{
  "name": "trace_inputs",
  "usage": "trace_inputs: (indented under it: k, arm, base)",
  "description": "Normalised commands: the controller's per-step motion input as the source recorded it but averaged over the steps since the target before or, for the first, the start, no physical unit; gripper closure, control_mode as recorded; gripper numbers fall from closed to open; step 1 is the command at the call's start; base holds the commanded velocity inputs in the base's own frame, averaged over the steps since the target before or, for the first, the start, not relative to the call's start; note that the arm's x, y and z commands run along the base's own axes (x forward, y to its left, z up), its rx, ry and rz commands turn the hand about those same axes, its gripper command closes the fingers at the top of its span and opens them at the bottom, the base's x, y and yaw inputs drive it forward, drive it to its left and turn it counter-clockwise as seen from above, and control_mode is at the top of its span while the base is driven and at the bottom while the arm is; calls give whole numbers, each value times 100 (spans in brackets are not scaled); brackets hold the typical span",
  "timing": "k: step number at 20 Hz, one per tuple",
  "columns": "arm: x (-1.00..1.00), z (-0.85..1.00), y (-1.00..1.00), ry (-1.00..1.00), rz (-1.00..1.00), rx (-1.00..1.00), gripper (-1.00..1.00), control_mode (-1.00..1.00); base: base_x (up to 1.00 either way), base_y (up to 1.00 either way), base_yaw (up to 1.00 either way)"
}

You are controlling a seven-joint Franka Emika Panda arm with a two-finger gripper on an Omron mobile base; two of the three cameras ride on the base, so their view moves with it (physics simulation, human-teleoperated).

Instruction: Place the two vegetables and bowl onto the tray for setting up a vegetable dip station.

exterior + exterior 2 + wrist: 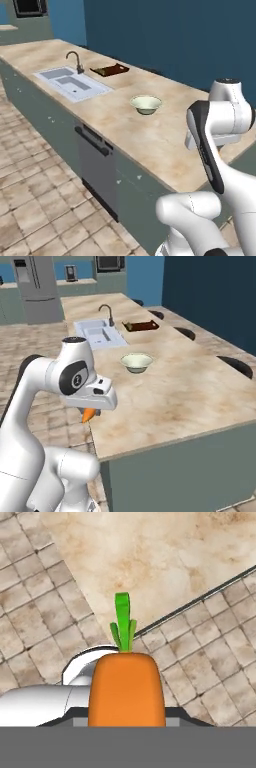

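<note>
So the arm's got the carrot clamped in its gripper right now. In the hand view the orange body sits dead centre at the bottom of the frame with the green top poking straight up, which tells me it's pinched around the fat end and pointing away from the hand. In the right base view you just catch an orange tip peeking out under the white hand, lower left of centre, hanging off the near edge of the desk over the tiled floor. Makes sense to carry it high and clear like that, nothing to bump on the way.

The bowl sits alone in the middle of the desk, upright, nothing in it that I can make out. The tray is way off toward the upper part of the frame, just beside the sink and its faucet, well apart from the bowl. It looks to have something greenish at its left end, but it's small in both base views, so I wouldn't swear to it.

Can't spot the green veggie anywhere else.

My guess: the carrot goes to the tray first, and that's a long reach, so the base probably has to roll closer.
</note>
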Motion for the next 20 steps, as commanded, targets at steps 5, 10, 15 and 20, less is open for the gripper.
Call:
trace_inputs:
  k: [5, 10, 15, 20]
  arm:
    - [0, 0, 0, 0, 0, 0, 100, 100]
    - [0, 0, 0, 0, 0, 0, 100, 100]
    - [0, 0, 0, 0, 0, 0, 100, 100]
    - [0, 0, 0, 0, 0, 0, 100, 100]
  base:
    - [-7, -100, 43]
    - [-1, -100, 44]
    - [-5, -100, 44]
    - [-28, -100, 39]
